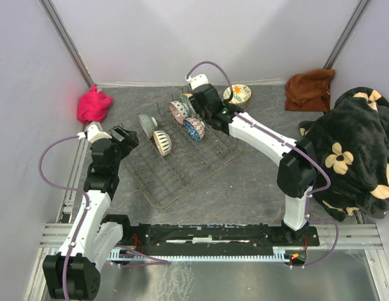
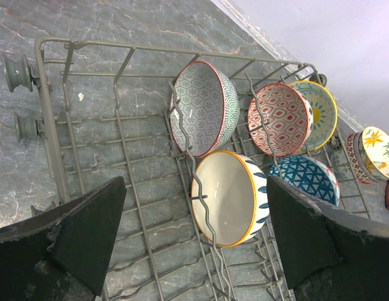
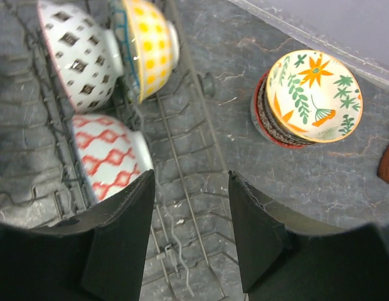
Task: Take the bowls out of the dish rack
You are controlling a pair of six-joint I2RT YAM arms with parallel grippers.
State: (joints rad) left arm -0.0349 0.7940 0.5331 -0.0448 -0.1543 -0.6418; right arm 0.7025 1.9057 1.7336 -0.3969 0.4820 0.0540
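Note:
The dark wire dish rack [image 1: 182,164] lies mid-table and holds several bowls on edge. These are a grey bowl [image 1: 146,124], a white one with blue leaves and an orange rim [image 1: 162,142], a red-patterned one [image 1: 179,111] and a blue one [image 1: 194,128]. The left wrist view shows the orange-rimmed bowl [image 2: 229,197], a red-rimmed hexagon bowl [image 2: 204,108], a red diamond bowl [image 2: 279,119], a yellow bowl [image 2: 319,113] and the blue bowl [image 2: 307,179]. My left gripper [image 1: 127,137] [image 2: 194,244] is open and empty over the rack's left end. My right gripper [image 1: 207,106] [image 3: 191,232] is open and empty over the rack's far right edge, beside a red zigzag bowl [image 3: 110,157].
A stack of bowls with an orange-flower bowl on top [image 1: 237,95] [image 3: 310,97] stands on the table right of the rack. A red cloth [image 1: 94,105] lies back left and a brown cloth [image 1: 310,89] back right. A black floral blanket [image 1: 354,150] lies at the right edge.

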